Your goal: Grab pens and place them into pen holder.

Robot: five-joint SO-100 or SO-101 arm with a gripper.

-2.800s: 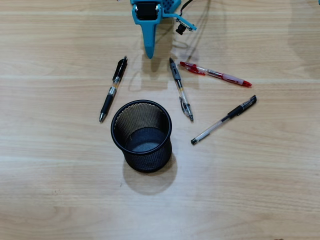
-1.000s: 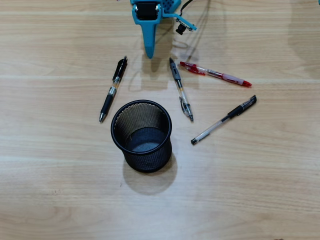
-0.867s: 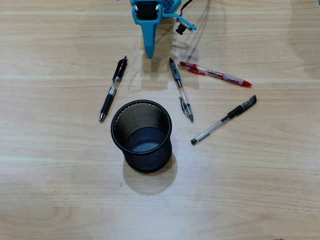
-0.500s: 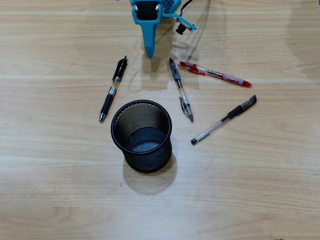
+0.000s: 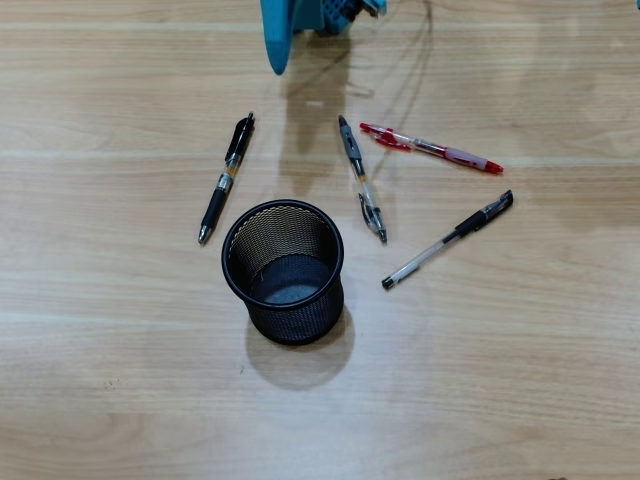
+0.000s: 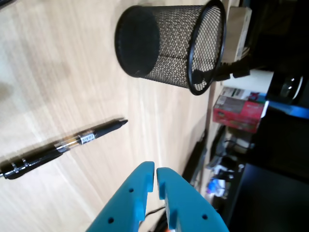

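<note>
The pen holder (image 5: 300,322), a black wire-mesh cup, stands upright and holds no pens. Around it lie several pens flat on the wood: a black one (image 5: 226,177) to its upper left, a black-and-clear one (image 5: 361,178) to its upper right, a red one (image 5: 430,148) further right and another black-and-clear one (image 5: 448,239) at the right. My blue gripper (image 5: 277,66) hangs at the top edge, apart from all pens. In the wrist view the gripper (image 6: 155,167) is shut with nothing between its fingers. That view also shows the black pen (image 6: 63,147) and the pen holder (image 6: 174,53) beyond it.
The light wooden table (image 5: 500,380) runs wide around the cup. The thin shadow of a cable (image 5: 415,70) falls near the red pen. In the wrist view, boxes and dark clutter (image 6: 239,108) lie past the table edge.
The gripper has pulled back toward the top edge of the overhead view and shifted slightly left, showing less of itself. Pens and cup have not moved.
</note>
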